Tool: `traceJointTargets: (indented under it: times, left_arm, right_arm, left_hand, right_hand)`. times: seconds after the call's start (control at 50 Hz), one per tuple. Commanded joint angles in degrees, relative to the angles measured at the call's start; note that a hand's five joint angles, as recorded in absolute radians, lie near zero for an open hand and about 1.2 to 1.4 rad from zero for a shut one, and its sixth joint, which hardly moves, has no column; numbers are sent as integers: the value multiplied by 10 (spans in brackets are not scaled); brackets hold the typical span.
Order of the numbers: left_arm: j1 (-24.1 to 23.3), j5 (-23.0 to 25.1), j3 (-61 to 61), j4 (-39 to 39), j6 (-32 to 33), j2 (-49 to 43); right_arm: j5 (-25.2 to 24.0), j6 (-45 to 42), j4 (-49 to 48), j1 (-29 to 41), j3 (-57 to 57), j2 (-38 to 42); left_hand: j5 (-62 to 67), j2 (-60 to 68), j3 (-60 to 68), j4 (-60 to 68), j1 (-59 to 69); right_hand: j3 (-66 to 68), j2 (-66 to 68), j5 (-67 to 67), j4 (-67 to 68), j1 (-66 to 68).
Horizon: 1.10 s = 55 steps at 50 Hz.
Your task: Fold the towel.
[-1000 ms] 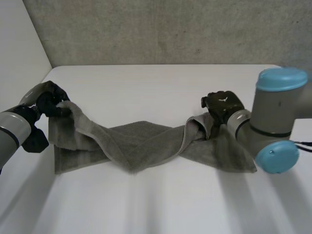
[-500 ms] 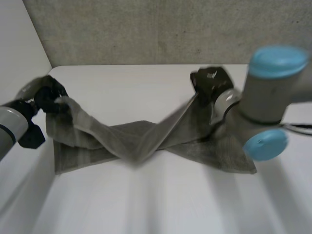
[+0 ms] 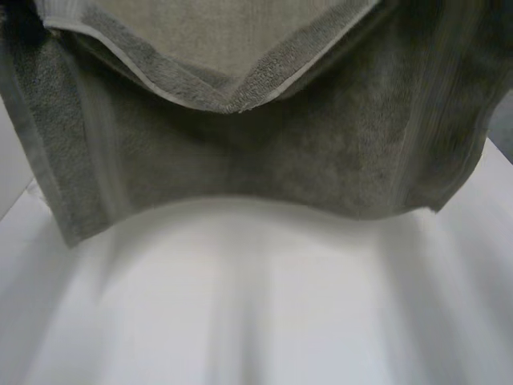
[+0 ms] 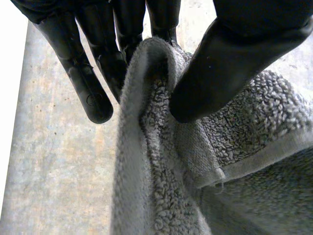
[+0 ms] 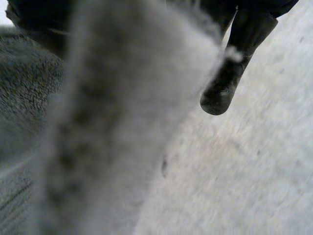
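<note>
The grey terry-cloth towel (image 3: pixel 240 152) hangs close, raised. The black left hand (image 4: pixel 230 58) pinches its hemmed edge against the thumb. The black right hand (image 5: pixel 227 83) grips it too. Both ends are best held level and taut before lowering onto the white surface (image 3: pixel 256 321) beyond.

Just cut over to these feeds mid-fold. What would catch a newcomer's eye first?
The grey towel hangs spread close before the head camera, its lower edge sagging above the white table. In the left wrist view, the left hand pinches a bunched towel edge between thumb and fingers. In the right wrist view, the towel hangs right against the right hand.
</note>
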Motion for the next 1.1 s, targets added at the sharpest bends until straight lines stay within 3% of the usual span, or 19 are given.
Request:
traceJointTargets:
  times: [0.02, 0.16, 0.26, 0.3, 0.36, 0.48, 0.54, 0.64, 0.74, 0.84, 0.88, 1.02, 1.1]
  left_arm:
    - [-8, -6, 84, -14, 4, -169]
    - [-34, -12, 201, -9, 7, -309]
    - [-54, -63, 337, 15, 6, -392]
    - [-68, -101, 426, 38, 2, -413]
    - [-74, -119, 480, 77, -3, -408]
    - [-75, -121, 476, 130, -35, -370]
    - [-71, -118, 431, 133, -76, -353]
    - [-56, -105, 313, 135, -106, -340]
    - [-18, -32, 104, 156, -101, -339]
    - [4, 0, -28, 203, -70, -353]
    - [25, 4, -94, 226, -18, -365]
    - [53, 14, -199, 233, 100, -372]
    - [56, 38, -250, 232, 147, -363]
  right_arm:
    - [10, -22, -8, 3, -25, 117]
    - [85, -35, -105, 30, -36, 208]
    - [161, -35, -285, 44, -97, 261]
    - [168, -35, -320, 47, -113, 257]
    - [171, -28, -362, 56, -127, 228]
    - [149, 16, -352, 55, -118, 184]
    - [132, 18, -328, 54, -106, 183]
    - [36, 10, -163, 49, -23, 191]
    - [-7, -37, -81, 48, 111, 190]
    - [-11, -79, -103, 40, 260, 178]
    - [-7, -94, -152, 34, 377, 170]
    - [18, -119, -238, 32, 536, 155]
    - [25, -131, -269, 29, 596, 131]
  left_hand:
    - [62, 34, 37, 19, 77]
    - [62, 34, 37, 19, 77]
    - [62, 34, 37, 19, 77]
    - [62, 34, 37, 19, 77]
    - [62, 34, 37, 19, 77]
    - [62, 34, 37, 19, 77]
    - [62, 34, 37, 19, 77]
    - [62, 34, 37, 19, 77]
    - [62, 34, 37, 19, 77]
    - [62, 34, 37, 19, 77]
    - [62, 34, 37, 19, 77]
    - [58, 29, 33, 14, 72]
    - [-92, -121, -117, -136, -77]
  right_hand:
    - [32, 38, 35, 32, 38]
    - [32, 38, 35, 32, 38]
    - [32, 38, 35, 32, 38]
    - [32, 38, 35, 32, 38]
    - [32, 38, 35, 32, 38]
    - [32, 38, 35, 32, 38]
    - [32, 38, 35, 32, 38]
    - [32, 38, 35, 32, 38]
    - [32, 38, 35, 32, 38]
    - [32, 38, 35, 32, 38]
    - [32, 38, 35, 32, 38]
    - [32, 38, 35, 32, 38]
    - [32, 38, 35, 32, 38]
